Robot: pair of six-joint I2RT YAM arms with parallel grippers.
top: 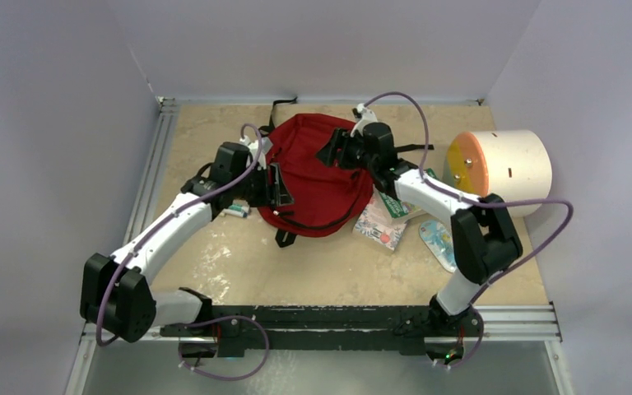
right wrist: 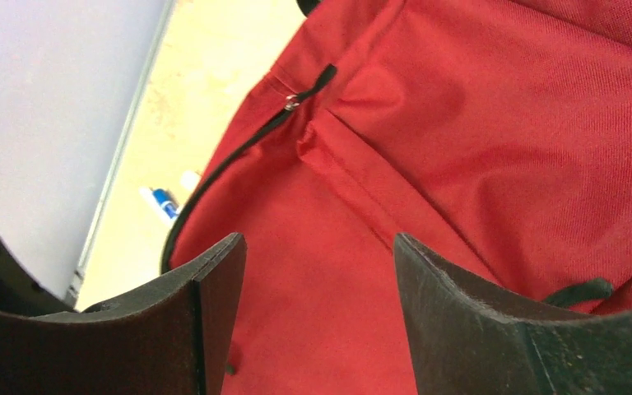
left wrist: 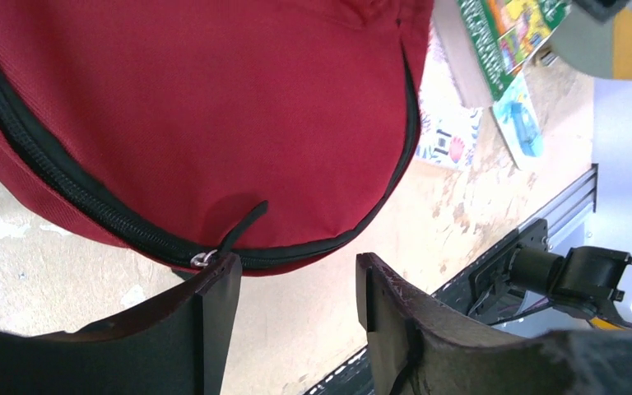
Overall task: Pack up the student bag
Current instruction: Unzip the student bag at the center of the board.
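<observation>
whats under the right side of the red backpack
A patterned booklet pokes out beside the right edge of the student bag. Whether it or anything else lies underneath is hidden by the fabric.

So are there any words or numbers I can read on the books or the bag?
No text can be read here.
Green book: print on its cover, too blurred to read.
Flowery booklet: only patterns show.
Blue card: too small to tell.
Red backpack: no label in view.
</observation>
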